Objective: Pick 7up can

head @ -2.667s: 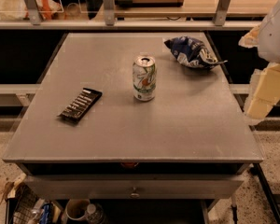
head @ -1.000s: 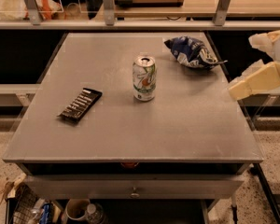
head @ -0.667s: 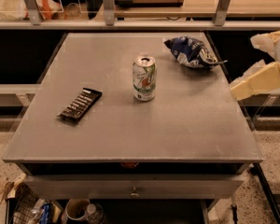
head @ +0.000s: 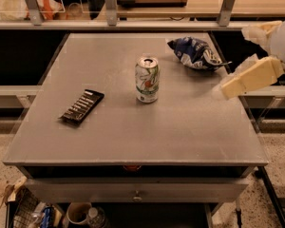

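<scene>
The 7up can [head: 147, 79], white and silver with green swirls and a pull-tab top, stands upright near the middle of the grey table [head: 133, 137]. My gripper [head: 235, 61] hovers at the table's right edge, well to the right of the can and just right of the snack bag. Its cream fingers [head: 251, 79] point left toward the table. They are spread apart and hold nothing.
A dark blue-and-white snack bag [head: 194, 52] lies at the back right of the table. A flat black bar with white lettering [head: 82, 106] lies at the left. A shelf rail with metal posts [head: 109, 6] runs behind the table. A drawer front sits below.
The gripper's finger has swung up from pointing downward to pointing left, and has edged slightly left toward the table. The can, bag and bar have not moved.
</scene>
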Motion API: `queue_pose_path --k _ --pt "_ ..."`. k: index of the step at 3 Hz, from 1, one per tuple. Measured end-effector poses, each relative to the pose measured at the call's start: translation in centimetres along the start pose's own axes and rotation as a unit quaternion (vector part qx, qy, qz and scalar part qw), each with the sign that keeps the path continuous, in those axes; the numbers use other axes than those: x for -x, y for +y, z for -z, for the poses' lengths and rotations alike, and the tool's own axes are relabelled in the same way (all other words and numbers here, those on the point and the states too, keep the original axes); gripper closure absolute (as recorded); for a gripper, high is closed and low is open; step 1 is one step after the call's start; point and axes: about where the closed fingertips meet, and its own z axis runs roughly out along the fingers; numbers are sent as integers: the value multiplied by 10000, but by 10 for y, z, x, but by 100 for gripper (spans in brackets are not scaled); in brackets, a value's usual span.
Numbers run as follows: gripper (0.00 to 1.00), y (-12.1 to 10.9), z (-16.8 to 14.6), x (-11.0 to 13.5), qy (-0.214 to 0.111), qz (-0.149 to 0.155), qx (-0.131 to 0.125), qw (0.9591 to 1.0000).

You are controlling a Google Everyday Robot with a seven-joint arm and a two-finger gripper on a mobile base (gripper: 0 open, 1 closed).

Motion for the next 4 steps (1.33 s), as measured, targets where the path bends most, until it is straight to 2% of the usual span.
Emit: queue_pose_path --k 1,2,3,4 --pt "0 14 -20 19 -30 205 151 9997" --pt "0 20 -49 21 36 257 283 9993" --pt "0 13 -83 5 55 218 316 9992" --pt "0 0 -117 -23 25 137 334 9993"
